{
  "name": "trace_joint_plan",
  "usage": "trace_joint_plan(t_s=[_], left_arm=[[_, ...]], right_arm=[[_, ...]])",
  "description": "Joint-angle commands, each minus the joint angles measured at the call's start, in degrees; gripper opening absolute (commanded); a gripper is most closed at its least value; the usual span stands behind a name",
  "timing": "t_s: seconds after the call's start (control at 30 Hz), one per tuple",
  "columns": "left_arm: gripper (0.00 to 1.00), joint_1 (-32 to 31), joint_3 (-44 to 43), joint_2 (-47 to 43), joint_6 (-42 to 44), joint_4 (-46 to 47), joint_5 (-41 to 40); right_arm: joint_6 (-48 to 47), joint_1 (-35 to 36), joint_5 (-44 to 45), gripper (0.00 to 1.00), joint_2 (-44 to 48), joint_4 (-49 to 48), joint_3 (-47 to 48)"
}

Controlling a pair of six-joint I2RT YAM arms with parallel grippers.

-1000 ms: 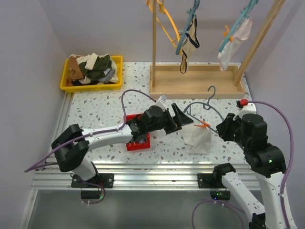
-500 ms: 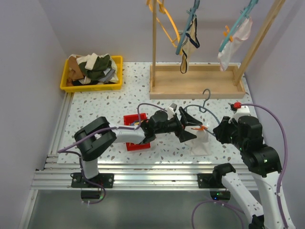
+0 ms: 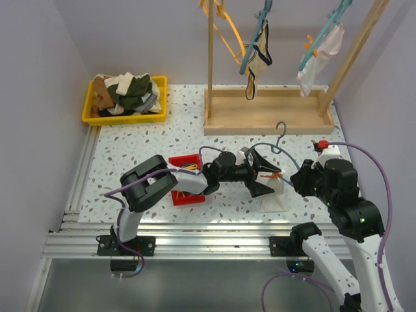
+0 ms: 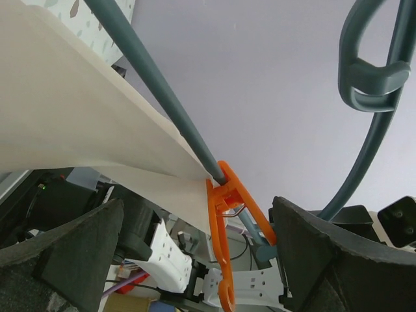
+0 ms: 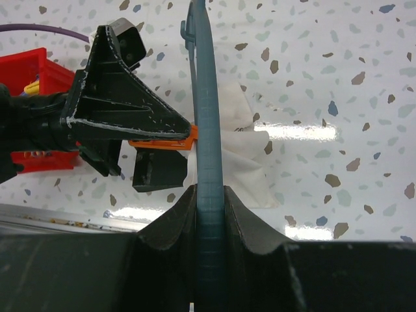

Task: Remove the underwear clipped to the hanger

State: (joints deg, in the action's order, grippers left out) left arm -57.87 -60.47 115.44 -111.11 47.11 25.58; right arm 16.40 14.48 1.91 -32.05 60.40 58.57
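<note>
— Where is your left gripper (image 4: 195,253)?

— Spread wide, one finger on either side of the orange clip (image 4: 224,214). Through the wrist camera I see a gap between one finger and the clip, so I am not gripping anything with it.

— And the right one?

— My right gripper (image 5: 209,195) is clamped shut on the grey-blue hanger (image 5: 207,117). The bar runs straight out from between the fingers, and the hook points to the far side of the worktop (image 3: 130,149).

— Where is the underwear?

— The white underwear (image 3: 273,195) hangs under that hanger, pinned to the bar by the orange clip. It sits between my two arms, low over the worktop. I cannot tell whether its lower edge rests there.

— What lies around it?

— A red bin (image 3: 188,199) stands right beside my left arm, with small things inside that I cannot make out. At the far side stands a wooden rack (image 3: 266,120), with more hangers and garments on its rail. A yellow tray (image 3: 123,119) heaped with clothes sits in the far left corner.
</note>
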Motion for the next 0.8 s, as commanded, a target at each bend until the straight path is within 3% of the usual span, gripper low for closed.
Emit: trace_joint_plan(t_s=[0.0, 0.3, 0.77], left_arm=[[1.00, 0.30, -2.72, 0.67, -1.74, 3.51, 1.66], [0.76, 0.03, 0.17, 0.67, -1.74, 7.99, -0.18], [0.71, -1.72, 7.20, -0.47, -3.59, 13.71, -2.29]], right_arm=[[-1.38, 0.46, -0.86, 0.00, 0.59, -0.99, 0.23], [-1.02, 0.64, -0.59, 0.00, 0.76, -1.16, -0.03], [-0.32, 1.34, 1.08, 0.00, -0.38, -1.60, 0.94]])
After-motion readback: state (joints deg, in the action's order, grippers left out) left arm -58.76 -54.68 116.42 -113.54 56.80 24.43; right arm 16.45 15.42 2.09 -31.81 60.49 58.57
